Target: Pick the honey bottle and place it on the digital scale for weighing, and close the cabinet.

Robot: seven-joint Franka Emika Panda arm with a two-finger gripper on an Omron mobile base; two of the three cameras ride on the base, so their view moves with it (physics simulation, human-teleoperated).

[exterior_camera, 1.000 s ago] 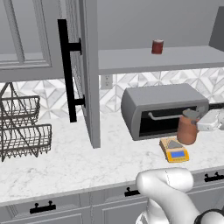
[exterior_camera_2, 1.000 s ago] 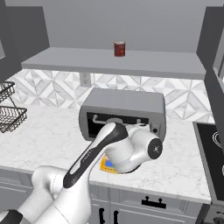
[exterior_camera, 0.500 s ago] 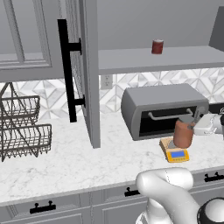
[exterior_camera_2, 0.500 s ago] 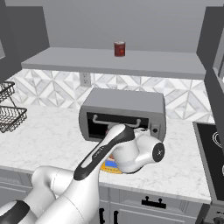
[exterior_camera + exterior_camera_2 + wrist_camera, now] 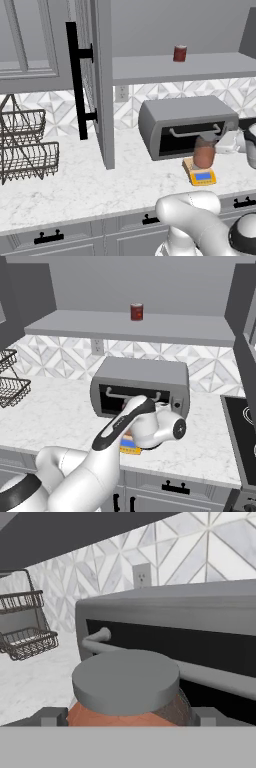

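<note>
The honey bottle (image 5: 204, 152), a reddish-brown jar with a grey lid (image 5: 125, 682), stands upright on the yellow digital scale (image 5: 200, 176) in front of the toaster oven. My gripper (image 5: 209, 146) reaches in from the right and is shut on the jar, with a fingertip (image 5: 50, 716) pressed against each side. In the right base view my own arm covers the jar, and a corner of the scale (image 5: 129, 447) peeks out below it. The cabinet door (image 5: 102, 85) with its long black handle (image 5: 75, 80) stands open, edge-on toward me.
A grey toaster oven (image 5: 185, 125) sits right behind the scale. A dark-red can (image 5: 180, 53) stands on the open shelf above. Wire baskets (image 5: 25, 145) are at the far left of the counter. A stove (image 5: 242, 426) lies to the right.
My gripper has carried the honey bottle a little to the left and down onto the scale. The cabinet door has not moved.
</note>
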